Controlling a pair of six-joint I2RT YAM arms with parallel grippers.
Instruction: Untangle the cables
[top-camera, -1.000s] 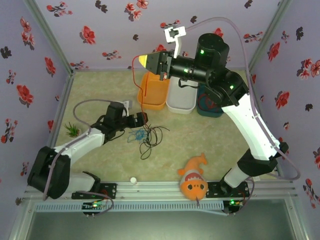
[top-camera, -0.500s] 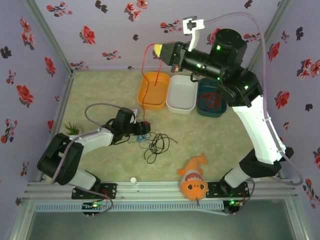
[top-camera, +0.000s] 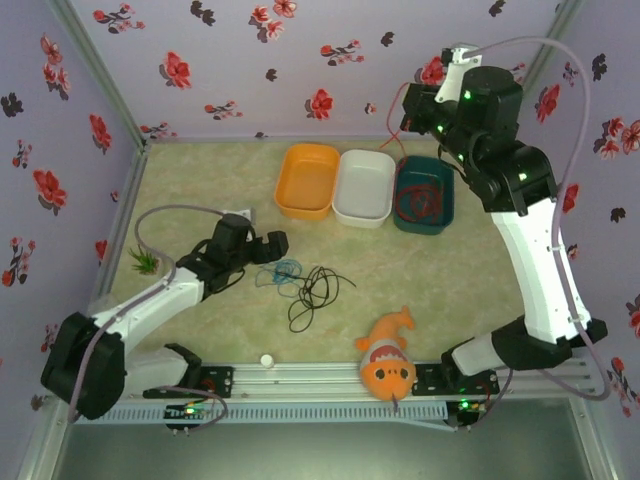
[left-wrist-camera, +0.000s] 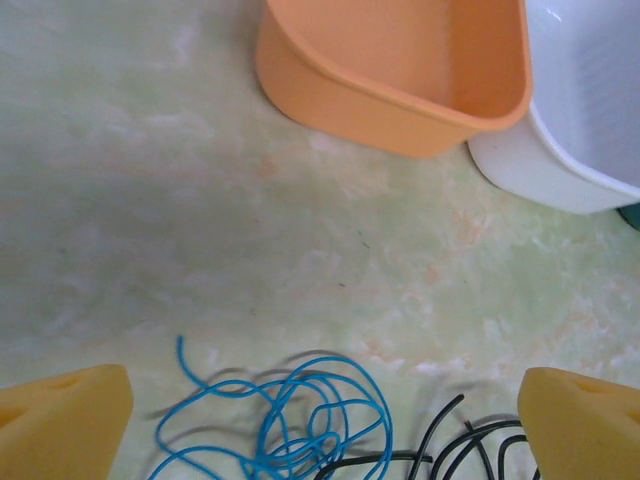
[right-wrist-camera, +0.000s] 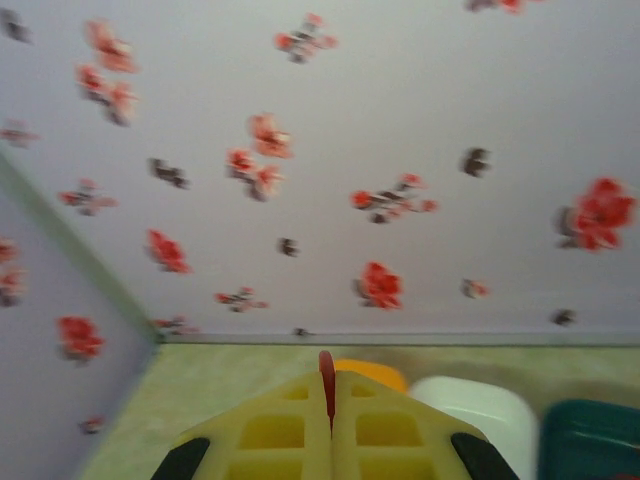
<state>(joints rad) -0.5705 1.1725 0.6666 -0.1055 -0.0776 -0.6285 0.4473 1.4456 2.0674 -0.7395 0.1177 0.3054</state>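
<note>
While the right gripper (right-wrist-camera: 328, 400) pinched the red cable (top-camera: 421, 200), its coils lay in the teal tray (top-camera: 424, 229) at upper right; the orange tray (top-camera: 305, 178) and white tray (top-camera: 363, 187) sat empty. The left gripper (left-wrist-camera: 320, 425), spread wide, hung over the blue cable (left-wrist-camera: 300, 440) and black cable (left-wrist-camera: 440, 420).

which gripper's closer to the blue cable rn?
Left. Left gripper sits open right beside the blue cable; right gripper is raised far back-right, shut on the red cable.
</note>
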